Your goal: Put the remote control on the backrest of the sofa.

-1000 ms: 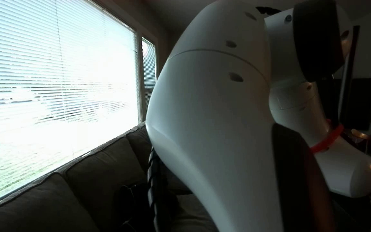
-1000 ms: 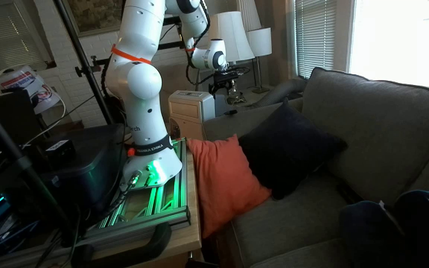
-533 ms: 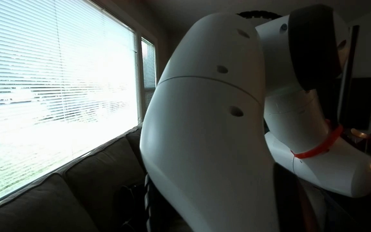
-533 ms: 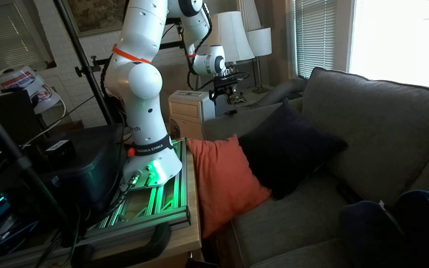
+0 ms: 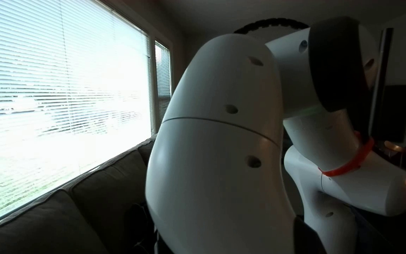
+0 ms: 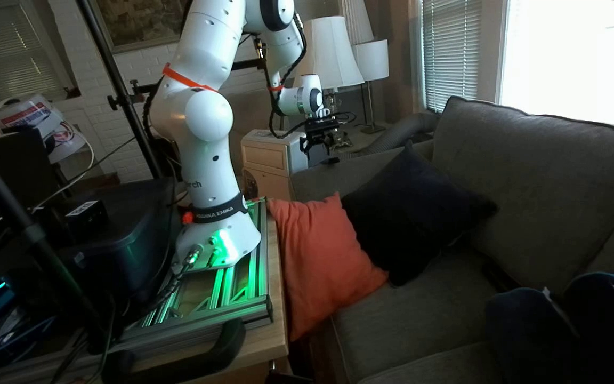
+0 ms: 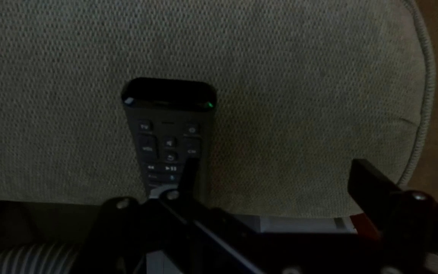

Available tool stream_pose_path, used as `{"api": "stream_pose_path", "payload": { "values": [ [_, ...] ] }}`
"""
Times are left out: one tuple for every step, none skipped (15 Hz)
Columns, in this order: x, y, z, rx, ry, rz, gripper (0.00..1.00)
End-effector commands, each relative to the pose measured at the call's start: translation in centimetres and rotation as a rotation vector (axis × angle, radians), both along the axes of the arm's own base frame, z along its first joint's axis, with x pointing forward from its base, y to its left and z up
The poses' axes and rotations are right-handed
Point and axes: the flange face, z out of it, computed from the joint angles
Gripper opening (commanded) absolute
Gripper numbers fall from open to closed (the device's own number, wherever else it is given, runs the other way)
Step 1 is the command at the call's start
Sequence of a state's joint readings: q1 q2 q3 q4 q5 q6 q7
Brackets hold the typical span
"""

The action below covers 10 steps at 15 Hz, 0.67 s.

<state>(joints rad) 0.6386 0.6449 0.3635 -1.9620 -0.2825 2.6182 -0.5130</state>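
Observation:
The dark remote control (image 7: 169, 129) lies flat on the sofa's armrest (image 7: 264, 76) in the wrist view, buttons up, its lower end hidden by a finger. It also shows as a small dark bar (image 6: 331, 160) in an exterior view. My gripper (image 7: 274, 167) is open and empty. Its left finger overlaps the remote's right side in the wrist view; the right finger is over bare fabric. In an exterior view the gripper (image 6: 317, 143) hangs just above the armrest by the remote. The sofa (image 6: 424, 320) has a grey backrest (image 6: 547, 186), also seen in an exterior view (image 5: 115, 190).
An orange pillow (image 6: 323, 261) and a dark pillow (image 6: 413, 208) lean by the armrest. A dark bulky object (image 6: 531, 325) is on the seat. A beige appliance (image 6: 267, 160) stands behind the armrest, with lamps (image 6: 328, 50) beyond. My arm (image 5: 217, 169) blocks much of an exterior view.
My gripper has come down toward the armrest, staying open in the wrist view now. The arm's links have lowered in both exterior views. The remote has not moved.

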Motion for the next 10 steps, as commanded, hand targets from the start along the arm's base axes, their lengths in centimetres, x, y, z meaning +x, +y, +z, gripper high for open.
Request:
{"api": "stream_pose_path", "payload": {
  "values": [
    [2.0, 0.2, -0.2, -0.029, -0.097, -0.013, 1.00],
    [2.7, 0.2, -0.1, -0.035, -0.124, -0.008, 1.00],
    [3.3, 0.1, 0.0, -0.039, -0.144, -0.010, 1.00],
    [3.7, 0.0, -0.1, -0.041, -0.155, -0.014, 1.00],
    [4.1, 0.0, -0.2, -0.043, -0.163, -0.017, 1.00],
    [4.2, 0.1, -0.5, -0.042, -0.158, -0.018, 1.00],
    [4.2, 0.3, -0.6, -0.039, -0.156, -0.014, 1.00],
    [4.2, 0.5, -0.7, -0.037, -0.152, -0.009, 1.00],
    [4.1, 0.7, -0.9, -0.035, -0.152, -0.008, 1.00],
    [4.1, 0.8, -1.2, -0.035, -0.148, -0.003, 1.00]
  ]
}}
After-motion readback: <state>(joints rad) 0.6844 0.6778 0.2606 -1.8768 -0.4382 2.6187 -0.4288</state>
